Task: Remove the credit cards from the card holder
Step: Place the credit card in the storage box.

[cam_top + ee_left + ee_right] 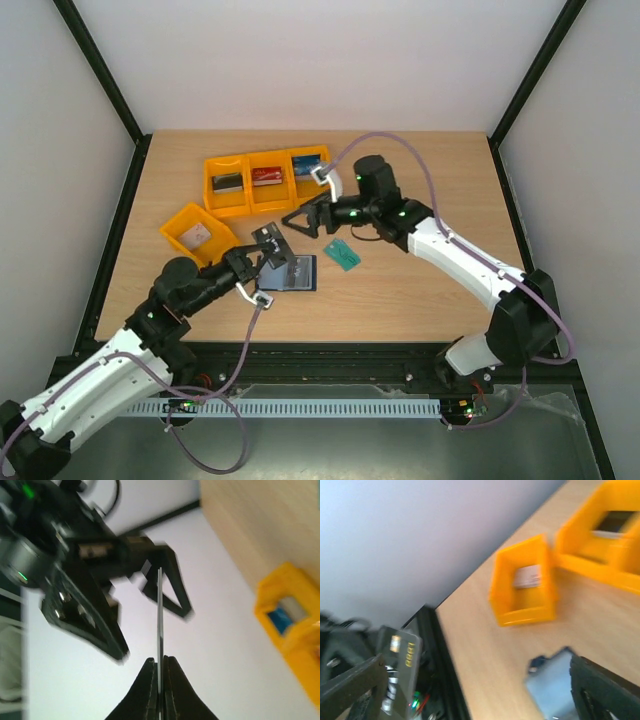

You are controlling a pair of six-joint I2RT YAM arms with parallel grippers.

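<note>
Pinching the held card [159,610] edge-on in the left pincer [262,248], fingers pressed together on both faces, card lifted clear of the worktop [400,300]. Facing it from just beyond, the right pincer [303,224], spread wide with nothing between its fingers. Cannot tell whether it touches the card's far edge.

Lying open on the worktop just right of the left pincer and near the right one, the holder [297,272], pale inside up. Resting under the right pincer's wrist, a teal card [345,256], just apart from the holder.

Standing beyond both pincers, a triple bin [244,208]: black card [228,182] in its left compartment, red card [266,176] in the middle, blue card [308,165] in the right. Sitting just left of the left pincer, a single bin [178,228] with one pale card [527,576] flat on its floor.

Hard to make out: held card a mere thin line from the left wrist, right pincer behind it smeared by blur. From the right wrist, all soft, with the holder cut off by a finger at the lower edge. From above, holder's near corner covered by the left pincer; sleeves too small to tell whether any cards remain inside.
</note>
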